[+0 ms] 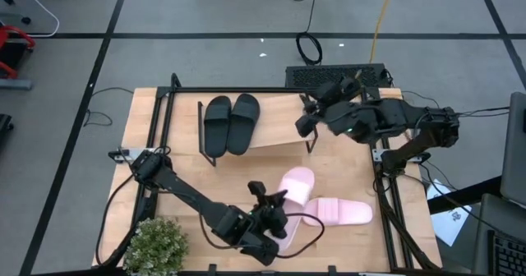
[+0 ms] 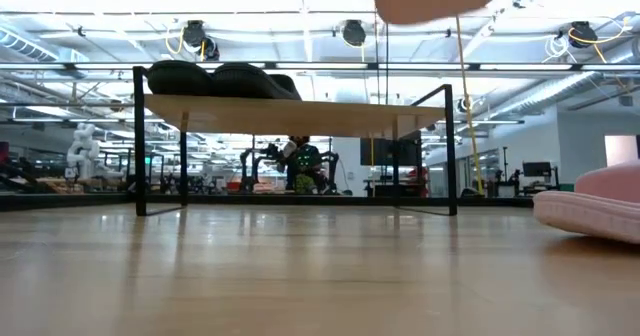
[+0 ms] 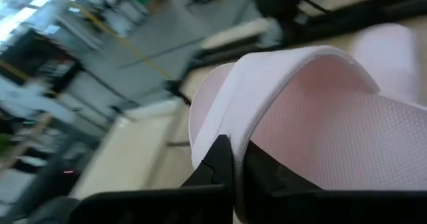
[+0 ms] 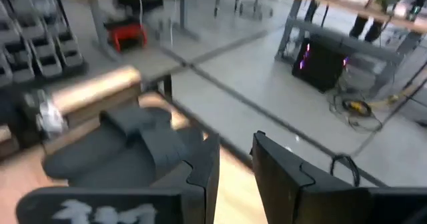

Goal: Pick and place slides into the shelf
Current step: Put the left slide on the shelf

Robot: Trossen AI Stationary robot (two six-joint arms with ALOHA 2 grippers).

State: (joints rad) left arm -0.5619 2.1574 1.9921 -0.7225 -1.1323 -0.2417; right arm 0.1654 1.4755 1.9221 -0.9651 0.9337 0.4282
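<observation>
Four slides show: two black slides (image 1: 230,124) side by side on the shelf (image 1: 275,128), and two pink ones, one on the wooden surface (image 1: 345,173) and one held in the air. The left pincer (image 1: 265,195) is pinching the strap of one pink slide (image 1: 296,187) (tilted up, clear of the surface), while the other pink slide (image 1: 339,212) lies flat below. The left arm stretches from the left side to the middle, well above the surface. The right pincer (image 1: 306,121), slightly spread and holding nothing, hovers at the shelf's right end.
</observation>
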